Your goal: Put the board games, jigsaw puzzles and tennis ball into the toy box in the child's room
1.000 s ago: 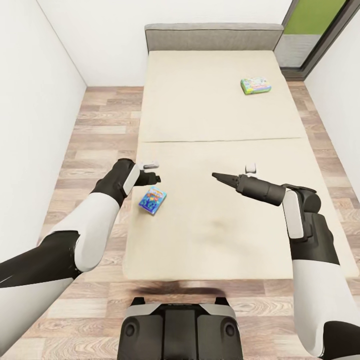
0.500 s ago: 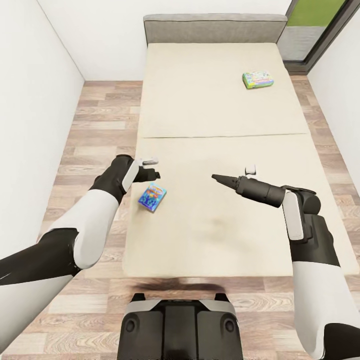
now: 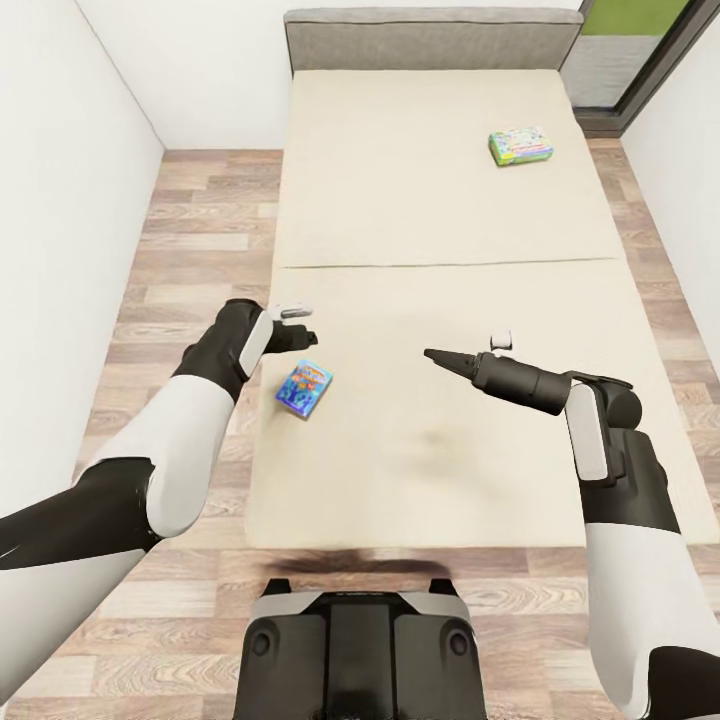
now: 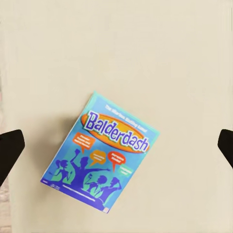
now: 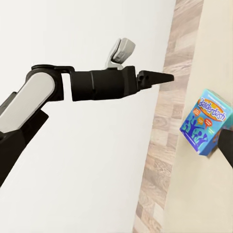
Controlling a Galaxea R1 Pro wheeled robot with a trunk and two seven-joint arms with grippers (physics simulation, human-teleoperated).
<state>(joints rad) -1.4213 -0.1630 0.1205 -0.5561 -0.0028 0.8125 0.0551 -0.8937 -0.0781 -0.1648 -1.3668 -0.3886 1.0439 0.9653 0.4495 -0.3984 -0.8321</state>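
Note:
A mostly blue board game (image 3: 304,387) lettered Balderdash (image 4: 104,153) lies flat near the left edge of the bed (image 3: 420,220). My left gripper (image 3: 303,342) hovers just beyond it, pointing down at it. It is open, with the fingertips (image 4: 9,148) wide apart on either side of the box and not touching it. A green-edged board game (image 3: 521,146) lies far off at the bed's back right. My right gripper (image 3: 432,354) hangs over the middle of the mattress, aimed toward the blue box (image 5: 206,121), open and empty. The table and the toy box are out of view.
Wood plank floor (image 3: 190,260) runs along both sides of the bed between white walls (image 3: 60,200). A low grey headboard (image 3: 430,40) closes the far end, with a dark-framed window (image 3: 640,50) at the back right. My base (image 3: 355,650) stands at the bed's foot.
The whole picture has shifted slightly, so the camera has moved. My left gripper has drifted a little toward the bed's left edge above the blue box. The right arm has held still.

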